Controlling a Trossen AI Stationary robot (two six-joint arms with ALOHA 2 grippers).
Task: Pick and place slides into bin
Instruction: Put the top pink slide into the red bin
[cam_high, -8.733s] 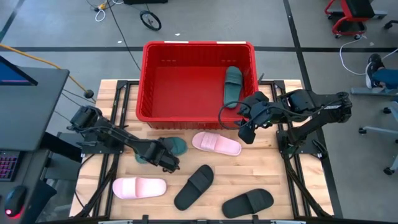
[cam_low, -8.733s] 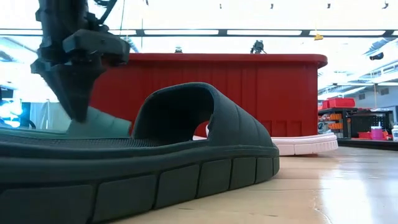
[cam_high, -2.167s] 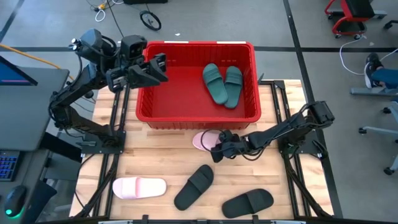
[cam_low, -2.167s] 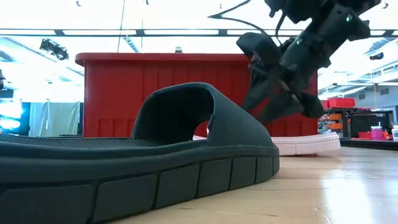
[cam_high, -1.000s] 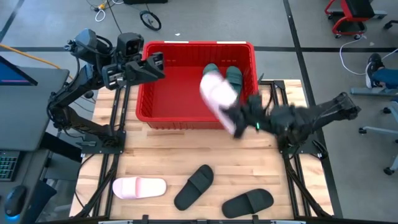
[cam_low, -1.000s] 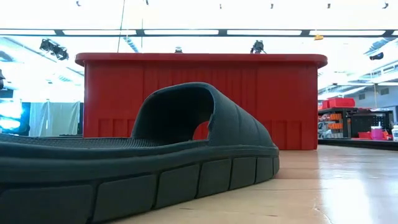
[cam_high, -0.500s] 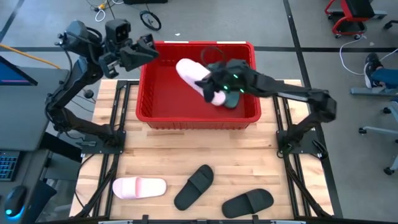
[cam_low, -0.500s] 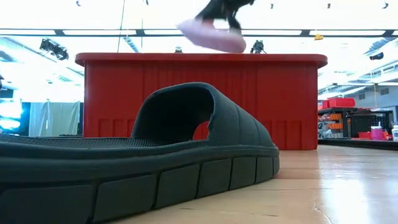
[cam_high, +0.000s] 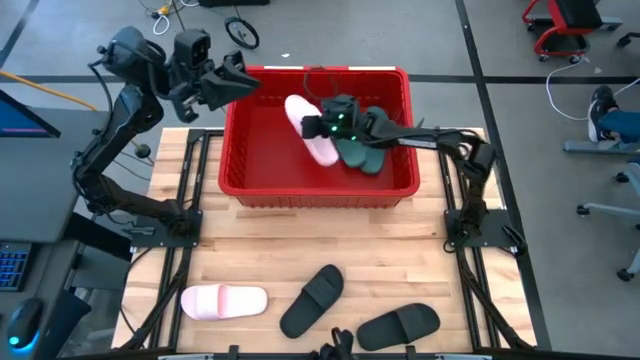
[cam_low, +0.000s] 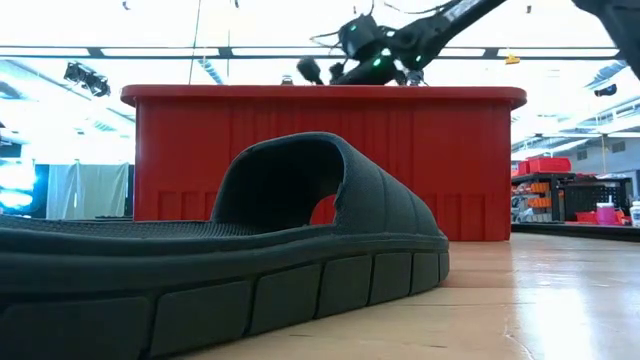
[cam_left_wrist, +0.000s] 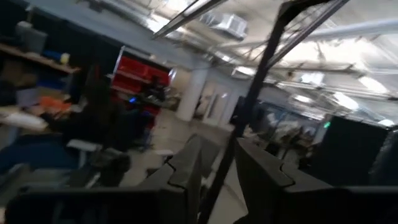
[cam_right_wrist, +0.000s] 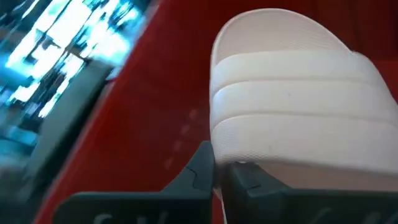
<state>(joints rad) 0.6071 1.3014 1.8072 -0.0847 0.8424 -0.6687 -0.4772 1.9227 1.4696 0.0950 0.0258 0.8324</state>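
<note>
The red bin (cam_high: 320, 175) stands at the table's far middle. Two dark green slides (cam_high: 360, 152) lie inside it, at its right. My right gripper (cam_high: 325, 125) reaches into the bin from the right and is shut on a pale pink slide (cam_high: 308, 128). My left gripper (cam_high: 238, 82) is open and empty, raised beside the bin's far left corner. On the table's near part lie the other pink slide (cam_high: 223, 300) and two black slides (cam_high: 312, 300) (cam_high: 398, 326). My right gripper pinches the pink slide at the edge of its wide strap (cam_right_wrist: 249, 160) between its two fingers. The fingers come from the table's right, slanting down into the bin. The slide lies aslant ahead of them; whether it touches the bin's floor, I cannot tell.
In the low view one black slide (cam_low: 250, 250) fills the foreground and hides much of the bin's front wall (cam_low: 470, 160). The right arm (cam_high: 440, 140) crosses the bin's right rim. Bare wood lies between the bin and the slides on the table.
My right gripper has carried the pink slide from the bin's near right corner over the rim toward the far left, then down into the bin. In the low view the slide has dropped from above the rim to behind the wall. The gripper stays shut on it.
</note>
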